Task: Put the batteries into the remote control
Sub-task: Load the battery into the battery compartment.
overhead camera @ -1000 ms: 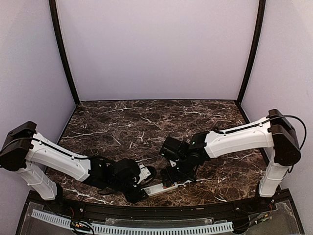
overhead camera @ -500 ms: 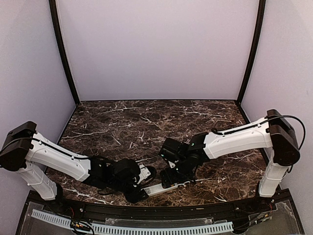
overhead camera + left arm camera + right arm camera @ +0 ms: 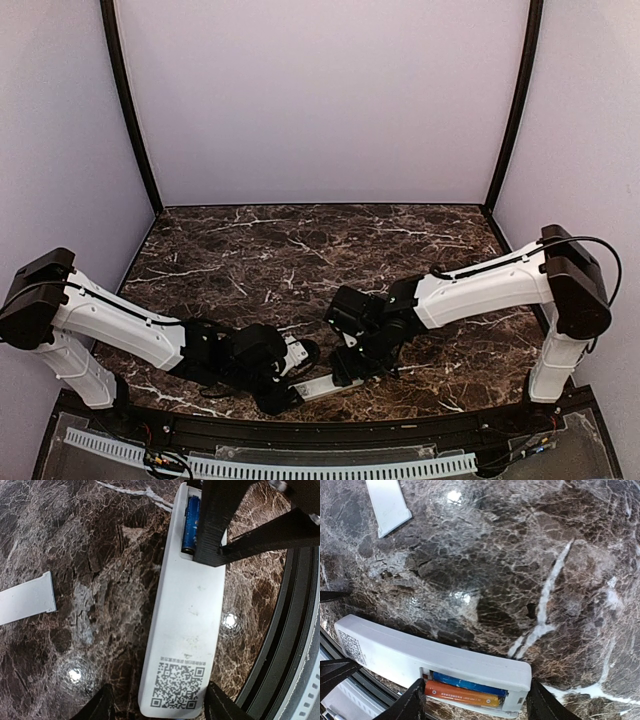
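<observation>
A loose white cover (image 3: 25, 600) lay on the marble bench (image 3: 85, 540) at far left. Bottom centre, the spread left claw (image 3: 160, 705) straddled the QR-code end of the remote control (image 3: 185, 615). Its open compartment held the blue battery (image 3: 190, 525) and orange battery (image 3: 462, 694), with the spread right claw (image 3: 477, 705) straddling that end.

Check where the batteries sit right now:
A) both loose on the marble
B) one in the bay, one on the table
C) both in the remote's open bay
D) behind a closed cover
C: the right wrist view shows the orange battery and the blue battery side by side in the open bay of the remote, while the cover lies apart on the marble.
</observation>
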### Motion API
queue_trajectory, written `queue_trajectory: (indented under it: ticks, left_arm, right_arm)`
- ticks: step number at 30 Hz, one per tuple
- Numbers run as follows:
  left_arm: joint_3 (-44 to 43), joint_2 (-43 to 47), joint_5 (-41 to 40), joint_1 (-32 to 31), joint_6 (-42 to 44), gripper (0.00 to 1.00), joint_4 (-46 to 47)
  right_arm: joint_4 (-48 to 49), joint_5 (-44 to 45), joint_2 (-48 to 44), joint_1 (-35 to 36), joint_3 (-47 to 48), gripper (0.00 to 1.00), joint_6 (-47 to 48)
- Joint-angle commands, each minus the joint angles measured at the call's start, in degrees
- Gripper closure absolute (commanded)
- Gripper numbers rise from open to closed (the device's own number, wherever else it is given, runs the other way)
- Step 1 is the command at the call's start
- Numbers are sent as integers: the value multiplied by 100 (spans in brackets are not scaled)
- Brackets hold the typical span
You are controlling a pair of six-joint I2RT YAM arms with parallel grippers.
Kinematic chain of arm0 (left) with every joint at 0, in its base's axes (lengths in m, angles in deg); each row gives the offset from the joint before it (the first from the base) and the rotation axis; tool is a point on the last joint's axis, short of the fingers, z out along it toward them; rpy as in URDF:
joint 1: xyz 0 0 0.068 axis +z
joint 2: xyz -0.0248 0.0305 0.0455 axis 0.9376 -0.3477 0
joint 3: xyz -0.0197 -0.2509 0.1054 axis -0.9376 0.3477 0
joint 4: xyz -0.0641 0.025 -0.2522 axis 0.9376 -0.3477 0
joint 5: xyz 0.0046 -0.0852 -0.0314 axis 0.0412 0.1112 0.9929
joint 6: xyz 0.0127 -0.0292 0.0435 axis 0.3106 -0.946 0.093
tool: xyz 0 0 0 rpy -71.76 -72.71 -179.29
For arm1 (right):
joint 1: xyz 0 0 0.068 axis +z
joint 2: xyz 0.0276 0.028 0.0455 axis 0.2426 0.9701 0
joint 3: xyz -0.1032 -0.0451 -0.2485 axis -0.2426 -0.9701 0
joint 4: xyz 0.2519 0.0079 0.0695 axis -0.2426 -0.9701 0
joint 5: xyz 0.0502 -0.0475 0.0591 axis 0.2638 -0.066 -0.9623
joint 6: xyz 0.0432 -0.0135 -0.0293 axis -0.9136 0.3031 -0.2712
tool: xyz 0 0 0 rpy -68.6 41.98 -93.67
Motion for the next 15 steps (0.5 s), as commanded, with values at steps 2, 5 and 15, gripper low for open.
queue_trajectory:
  ticks: [2,5,15]
  left_arm:
    - [200,-120,95,-17,-12,40,-331]
    - [200,-120,100,-17,-9,40,-328]
    - [200,-124,103,-17,-9,40,-333]
  right_arm:
    - [-228,317,148,37,-242,39,-64]
    - [-254,339,142,34,-310,41,-67]
    - [-203,204,221,32,-594,38,89]
